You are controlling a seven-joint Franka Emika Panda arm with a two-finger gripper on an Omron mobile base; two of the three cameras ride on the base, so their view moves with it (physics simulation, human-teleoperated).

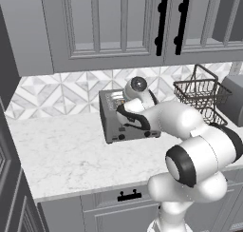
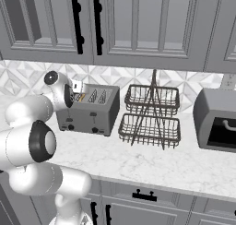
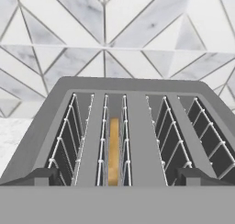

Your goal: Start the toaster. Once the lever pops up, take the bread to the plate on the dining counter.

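A white marble-look wall counter (image 1: pixel 66 155) runs under grey upper cabinets (image 1: pixel 104 26) with black handles, backed by a wall of grey-and-white geometric tile (image 3: pixel 105 30); grey drawers with black pulls sit below the counter's front edge. The toaster (image 2: pixel 87 111) stands near the back of the counter, close to the tiled wall, its knobs facing the room. Just to its right in the right base view stands a black two-tier wire basket rack (image 2: pixel 150 115), and farther right a grey boxy appliance (image 2: pixel 216 120) with a dark opening. The gripper (image 3: pixel 117 179) hangs above the near end of the toaster's top, jaws spread wide with nothing between them, the two dark fingertips (image 3: pixel 41 176) standing at either side of the slots and not visibly touching the metal. The bread (image 3: pixel 113 149) sits down inside the second slot from the left in the hand view, seen edge-on as a golden-tan strip between the wire guides. Bare counter lies open to the toaster's left and in front of it; the rack crowds its right side.
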